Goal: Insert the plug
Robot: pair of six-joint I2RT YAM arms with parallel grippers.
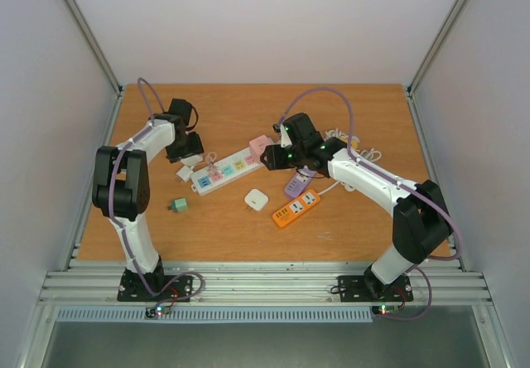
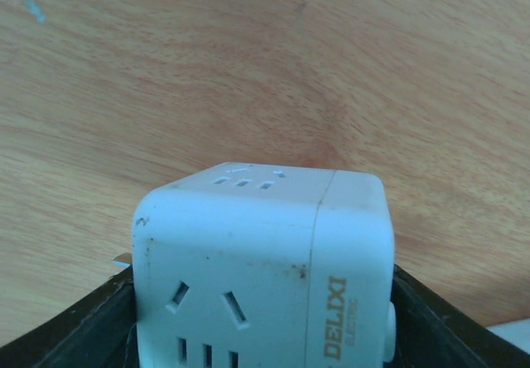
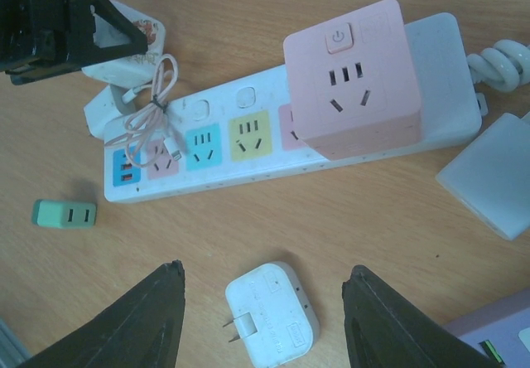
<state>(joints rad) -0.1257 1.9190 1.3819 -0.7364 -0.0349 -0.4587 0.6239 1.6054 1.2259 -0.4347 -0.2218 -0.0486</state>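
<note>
My left gripper is shut on a white DELIXI cube socket, held low over the wood beside the left end of the white power strip. The strip has coloured sockets and a pink adapter plugged in at its right end. My right gripper is open and hovers above a flat white plug, which lies with its prongs out sideways on the table between the fingers without touching them. That plug also shows in the top view.
A small green plug lies left of the white plug. An orange strip and a purple strip lie under the right arm. A tied thin cable rests on the strip's left end. A white coiled cord is at the right.
</note>
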